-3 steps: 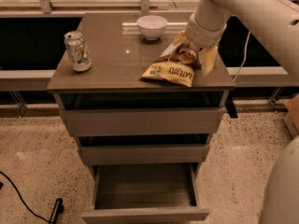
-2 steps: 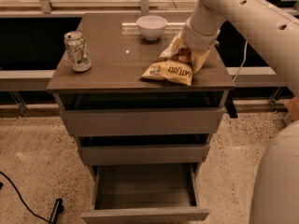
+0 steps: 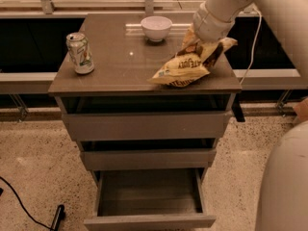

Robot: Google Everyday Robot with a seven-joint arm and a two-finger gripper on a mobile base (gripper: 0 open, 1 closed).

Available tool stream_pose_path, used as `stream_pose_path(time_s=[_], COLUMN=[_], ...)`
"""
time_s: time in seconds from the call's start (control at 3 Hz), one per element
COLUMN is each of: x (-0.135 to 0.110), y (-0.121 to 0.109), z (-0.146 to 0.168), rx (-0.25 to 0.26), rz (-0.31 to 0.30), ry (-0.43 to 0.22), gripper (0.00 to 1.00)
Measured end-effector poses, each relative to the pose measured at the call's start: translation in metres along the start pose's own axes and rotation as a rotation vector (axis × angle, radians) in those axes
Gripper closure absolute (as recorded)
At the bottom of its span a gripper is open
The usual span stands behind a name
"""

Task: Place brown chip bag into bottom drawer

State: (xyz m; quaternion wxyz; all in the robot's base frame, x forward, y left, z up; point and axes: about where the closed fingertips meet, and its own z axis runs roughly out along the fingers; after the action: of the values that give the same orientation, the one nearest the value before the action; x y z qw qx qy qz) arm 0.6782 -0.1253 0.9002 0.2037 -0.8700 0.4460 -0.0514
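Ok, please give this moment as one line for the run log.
gripper: shut on brown chip bag | bag: low end on cabinet top | bottom drawer: open | soda can, bowl: apart

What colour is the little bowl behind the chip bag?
The bowl is white, clear in the camera view. The hand grips the brown chip bag beside it.

Warm, dim, yellow-brown light throughout, brightest beyond the desk's (image 3: pixel 120 76) far edge. A small glare spot sits on the top towards that edge, with a pale sheen around the white bowl (image 3: pixel 156 28). The gripper (image 3: pixel 199 46), near the far right corner at the brown chip bag (image 3: pixel 185 66), looks pale like its arm. Gaps under the front edge are near black; the bottom drawer (image 3: pixel 149 196) is evenly dim inside. Everything looks soft
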Motion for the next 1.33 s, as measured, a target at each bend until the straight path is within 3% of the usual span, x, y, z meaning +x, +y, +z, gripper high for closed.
stream_pose_path(time_s=[0.33,0.67,1.0,1.33], x=[-0.016,-0.014,0.000,0.010], y=[0.003,0.036,0.110,0.161], z=[-0.067,-0.101,-0.086,-0.058], rx=[0.015,0.004,-0.016,0.042], rz=[0.085,0.254,0.541,0.744], ry=[0.057,0.103,0.049,-0.070], gripper=[1.00,1.00,1.00,1.00])
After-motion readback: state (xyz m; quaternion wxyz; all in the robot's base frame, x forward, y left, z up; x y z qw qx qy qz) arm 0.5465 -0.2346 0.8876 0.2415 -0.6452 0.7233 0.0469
